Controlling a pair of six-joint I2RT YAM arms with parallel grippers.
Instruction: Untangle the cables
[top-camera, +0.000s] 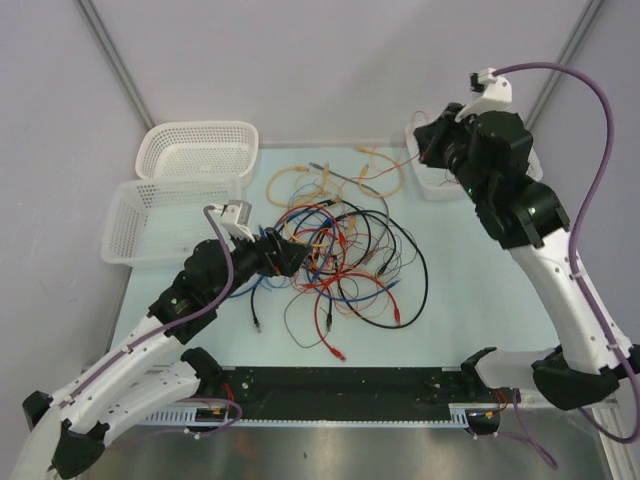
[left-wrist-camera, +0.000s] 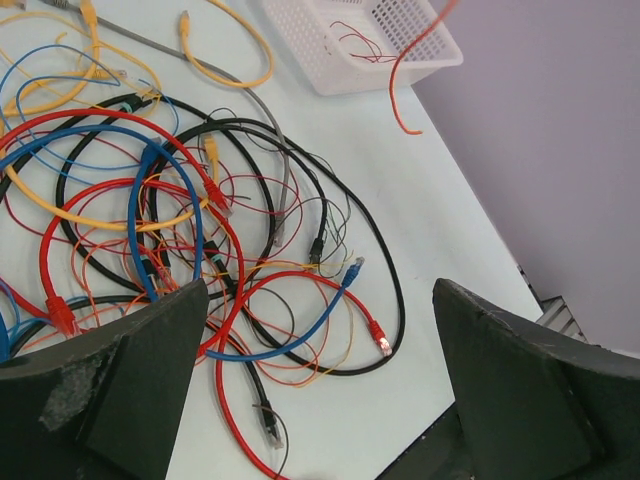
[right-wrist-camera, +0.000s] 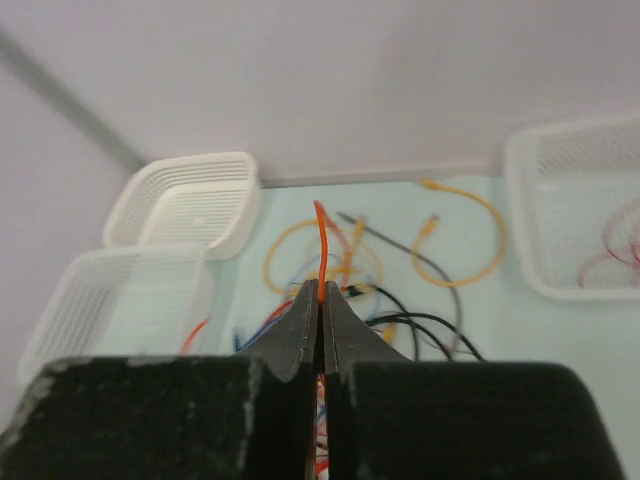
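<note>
Although a few thin red strands are already seen in the far-right basket (left-wrist-camera: 385, 82), the task is judged barely begun. Most of the cables (top-camera: 340, 255) lie knotted in one heap at the middle of the counter (top-camera: 450, 310), with red, black, blue and yellow loops crossed over one another. Two yellow cables (top-camera: 300, 180) are spread more loosely at the far side.

The right gripper (right-wrist-camera: 321, 292) is held high at the far right, its jaws pressed together on a thin red wire (right-wrist-camera: 320, 235). The left gripper (top-camera: 283, 255) is held well above the left edge of the heap, spread wide with nothing between its fingers.

The clamped jaws are shown closest by the right wrist view. The basket's contents and the wire's free end dangling above it are shown by the left wrist view, whereas in the top view they are largely hidden by the right arm. Both arms and the two baskets (top-camera: 200, 150) at the far left are given together only by the top view.
</note>
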